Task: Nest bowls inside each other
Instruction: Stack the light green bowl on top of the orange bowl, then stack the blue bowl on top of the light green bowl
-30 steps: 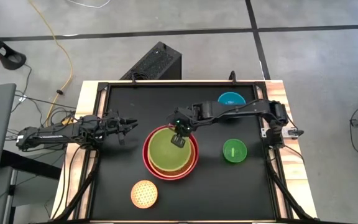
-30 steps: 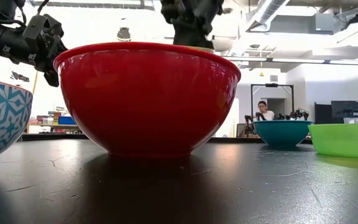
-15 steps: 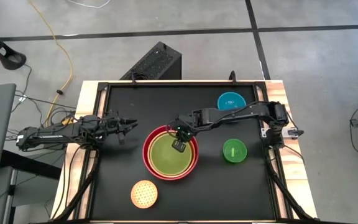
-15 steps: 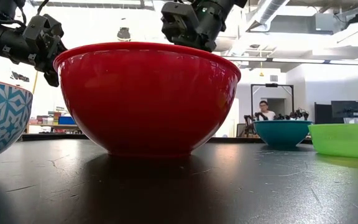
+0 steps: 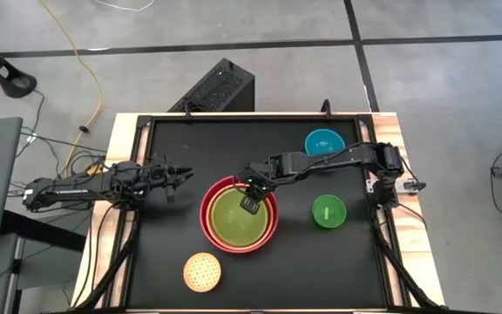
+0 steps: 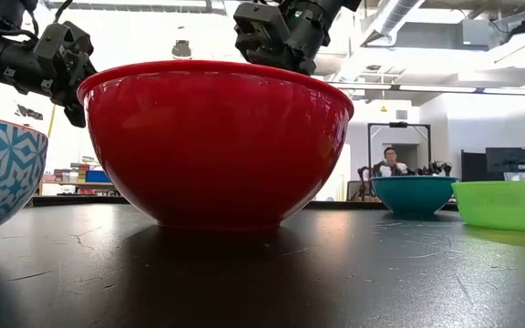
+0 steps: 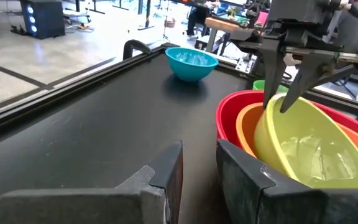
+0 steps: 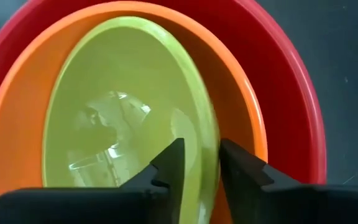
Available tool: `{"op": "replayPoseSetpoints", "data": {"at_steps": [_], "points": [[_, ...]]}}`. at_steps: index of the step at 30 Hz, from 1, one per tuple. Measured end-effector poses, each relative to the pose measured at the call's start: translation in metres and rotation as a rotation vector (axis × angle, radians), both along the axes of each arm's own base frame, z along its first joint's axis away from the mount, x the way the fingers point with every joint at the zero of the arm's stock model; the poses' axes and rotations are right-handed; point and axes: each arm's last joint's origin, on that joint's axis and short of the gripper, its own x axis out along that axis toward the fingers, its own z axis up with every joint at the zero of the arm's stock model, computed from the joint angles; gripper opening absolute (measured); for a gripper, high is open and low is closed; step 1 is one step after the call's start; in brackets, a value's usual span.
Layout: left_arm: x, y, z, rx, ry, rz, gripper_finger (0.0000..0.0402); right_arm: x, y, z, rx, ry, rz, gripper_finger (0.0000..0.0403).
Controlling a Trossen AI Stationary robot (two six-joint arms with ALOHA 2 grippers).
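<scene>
The red bowl (image 5: 205, 216) stands mid-table with the orange bowl (image 8: 17, 124) nested in it. The olive-green bowl (image 5: 234, 222) lies inside the orange one, slightly tilted in the left wrist view. My right gripper (image 8: 202, 165) is open, slanting down over that stack's far right side. One finger (image 8: 169, 165) is inside the olive-green bowl's rim (image 8: 215, 149) and one finger (image 8: 241, 168) outside it. My left gripper (image 5: 181, 174) waits, level and narrowly open, left of the stack. The teal bowl (image 5: 324, 141) and the bright green bowl (image 5: 329, 211) stand on the right. My right gripper straddles the olive-green bowl's rim (image 7: 279, 107) from above, slanting down. A gap shows beside the inner finger. Whether the outer finger touches the rim I cannot tell. The bowl rests in the orange bowl.
A patterned bowl (image 5: 202, 271) sits near the table's front edge, left of centre. A raised frame (image 5: 234, 117) borders the black table. Bare tabletop lies between the stack and the teal bowl. A person (image 6: 390, 164) sits in the room beyond.
My right gripper has gone down with the olive-green bowl and then opened, letting go of its rim. The bowl, held above the orange bowl a second ago, now lies settled inside it.
</scene>
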Motion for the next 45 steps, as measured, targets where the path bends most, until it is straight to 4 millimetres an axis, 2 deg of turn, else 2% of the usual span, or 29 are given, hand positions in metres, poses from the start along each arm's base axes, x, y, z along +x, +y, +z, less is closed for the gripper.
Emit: {"op": "replayPoseSetpoints", "data": {"at_steps": [9,16,20,23,26,29,33,37,41,45], "points": [[0.0,0.0,0.0,0.0,0.001,0.0,0.0087,-0.006,0.0,0.034,-0.008,0.059,0.017,0.0192],[0.0,0.0,0.0,0.0,0.001,-0.001,0.0087,-0.024,-0.006,0.048,-0.094,0.222,0.015,0.0207],[0.0,0.0,0.0,-0.003,0.001,0.0,0.0087,-0.04,-0.023,0.042,-0.104,0.402,-0.048,0.0201],[0.0,0.0,0.0,-0.005,0.001,0.0,0.0087,-0.052,-0.041,0.037,-0.185,0.528,-0.125,0.0197],[0.0,0.0,0.0,-0.005,0.001,0.0,0.0087,-0.065,-0.063,0.033,-0.243,0.654,-0.193,0.0196],[0.0,0.0,0.0,-0.006,0.002,0.0,0.0087,-0.079,-0.092,0.024,-0.221,0.724,-0.271,0.0197],[0.0,0.0,0.0,-0.007,0.002,0.0,0.0087,-0.107,-0.131,0.012,-0.186,0.795,-0.37,0.0196],[0.0,0.0,-0.001,-0.008,0.007,0.0,0.0087,-0.148,-0.163,0.004,-0.149,0.792,-0.502,0.0196],[0.0,0.0,-0.001,-0.008,0.007,0.0,0.0087,-0.194,-0.182,0.003,-0.072,0.718,-0.648,0.0196],[0.0,0.0,-0.001,-0.008,0.007,0.0,0.0087,-0.23,-0.192,-0.005,0.02,0.601,-0.768,0.0197]]}}
